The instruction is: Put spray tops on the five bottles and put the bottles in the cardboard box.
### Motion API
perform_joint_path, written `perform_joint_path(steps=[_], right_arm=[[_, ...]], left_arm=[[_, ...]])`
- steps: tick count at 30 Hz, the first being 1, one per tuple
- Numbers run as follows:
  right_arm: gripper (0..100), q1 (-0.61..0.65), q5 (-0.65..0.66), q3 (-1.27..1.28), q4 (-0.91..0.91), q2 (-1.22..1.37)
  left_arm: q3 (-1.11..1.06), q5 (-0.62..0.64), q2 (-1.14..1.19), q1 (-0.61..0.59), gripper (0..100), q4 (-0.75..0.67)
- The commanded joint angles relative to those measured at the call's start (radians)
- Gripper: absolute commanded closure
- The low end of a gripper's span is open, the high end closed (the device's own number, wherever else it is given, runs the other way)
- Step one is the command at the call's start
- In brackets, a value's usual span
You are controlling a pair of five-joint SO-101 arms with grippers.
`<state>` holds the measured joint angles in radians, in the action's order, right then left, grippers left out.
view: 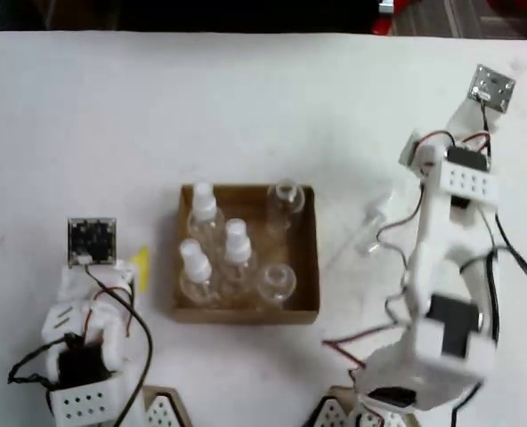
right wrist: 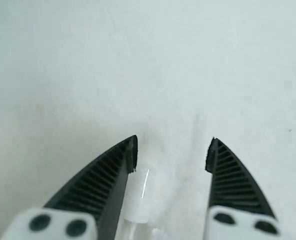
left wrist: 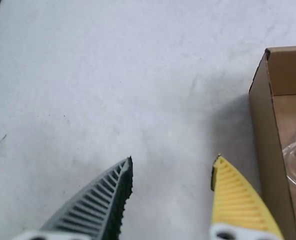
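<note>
At the near left of the white table (view: 85,116) sits the left arm (view: 81,356). Its left gripper (left wrist: 174,160), one ribbed grey finger and one ribbed yellow finger, hangs over bare tabletop just left of the box, with the fingers spread apart and nothing between them. To its right, at the middle of the table, stands the shallow brown cardboard box (view: 310,258), open at the top, with all five clear plastic bottles upright inside it. Three wear white spray tops: one in the far left corner (view: 201,209), one near the box's centre (view: 237,240) and one at the near left (view: 192,262). The other two have bare open necks, one in the far right corner (view: 286,200) and one in the near right corner (view: 275,282). On the table right of the box, between it and the right arm, lies a loose white spray top (view: 371,221) on its side. The white right arm (view: 450,267) stretches from the near right edge towards the far right of the table. Its right gripper (right wrist: 174,140), with two ribbed black fingers, is held over the table with the fingers well apart. A white collar with a thin clear tube (right wrist: 136,205) lies low between them, unclamped. Whether that is the same loose top cannot be told.
</note>
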<state>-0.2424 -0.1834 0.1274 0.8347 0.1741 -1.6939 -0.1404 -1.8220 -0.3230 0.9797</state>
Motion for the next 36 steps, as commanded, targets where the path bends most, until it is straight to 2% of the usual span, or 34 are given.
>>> perform_joint_path(steps=[1, 10, 20, 26, 29, 36], right_arm=[[80.4, 0.008, -0.043, -0.170, 0.074, 0.142], [80.5, 0.094, -0.048, -0.419, 0.306, 0.357], [81.7, 0.110, -0.048, -0.425, 0.289, 0.403], [99.0, 0.105, -0.044, -0.411, 0.306, 0.403], [95.2, 0.110, -0.046, -0.411, 0.306, 0.403], [94.7, 0.111, -0.037, -0.411, 0.326, 0.403]], left_arm=[[0.002, -0.012, -0.008, -0.007, 76, 0.005], [0.002, -0.012, -0.008, -0.007, 76, 0.005], [0.002, -0.012, -0.008, -0.007, 76, 0.005], [0.002, -0.012, -0.008, -0.007, 76, 0.005], [0.002, -0.012, -0.008, -0.007, 76, 0.005], [0.002, -0.012, -0.008, -0.007, 76, 0.005]])
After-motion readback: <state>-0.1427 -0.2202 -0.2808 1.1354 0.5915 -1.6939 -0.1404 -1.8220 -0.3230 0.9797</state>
